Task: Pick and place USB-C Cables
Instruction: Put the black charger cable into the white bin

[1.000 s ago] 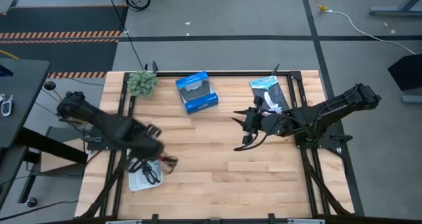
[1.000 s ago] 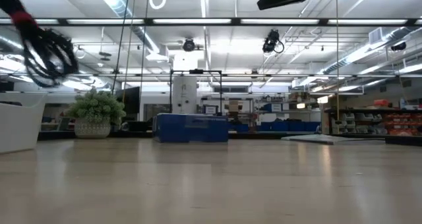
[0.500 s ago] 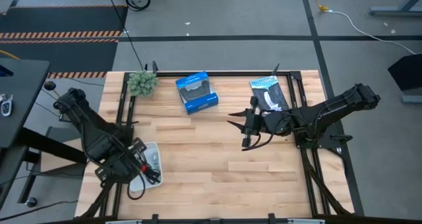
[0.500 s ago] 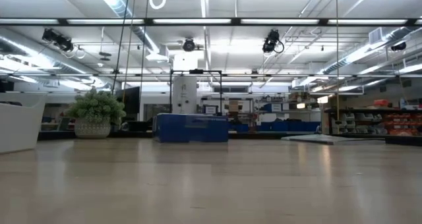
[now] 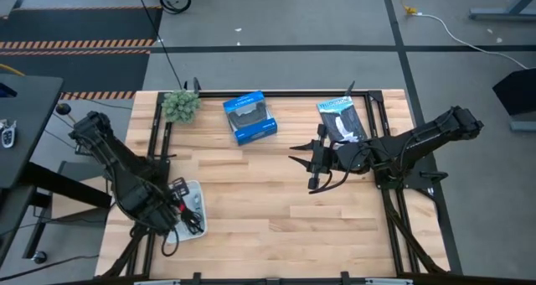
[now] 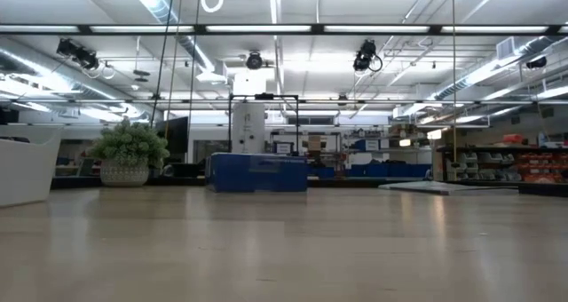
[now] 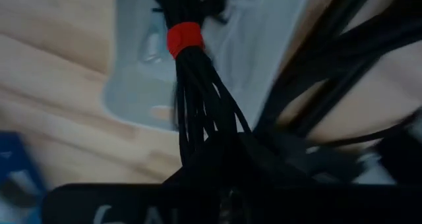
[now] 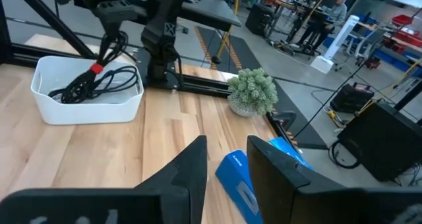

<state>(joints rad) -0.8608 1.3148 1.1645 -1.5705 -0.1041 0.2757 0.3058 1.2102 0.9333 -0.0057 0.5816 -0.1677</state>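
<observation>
My left gripper (image 5: 165,206) hangs over the white bin (image 5: 198,194) at the table's near left and is shut on the black cable bundle with a red tie (image 7: 184,38). From the right wrist view the same gripper (image 8: 109,34) stands above the bin (image 8: 92,112), with the cable (image 8: 86,85) trailing into it. Whether other cables lie in the bin I cannot tell. My right gripper (image 5: 308,164) is open and raised over the table's right half, its fingers (image 8: 195,168) spread apart. My left gripper pinches the black bundle between its two fingers at its upper end (image 7: 201,118), a short way from the red tie. The fingers come from above, pointing down. The bundle hangs below them, and its lower loops (image 8: 78,91) lie in the white bin.
A blue box (image 5: 249,117) and a small potted plant (image 5: 180,106) stand at the far edge. A flat black-and-white packet (image 5: 342,117) lies at the far right. Bare wood spreads across the table's middle and near side (image 5: 276,209).
My left gripper has swung with the black bundle from the near middle-left toward the left edge, ending over the white bin. The bundle has left the low view, and its loops now reach into the bin. My right arm has risen out of the low view's top.
</observation>
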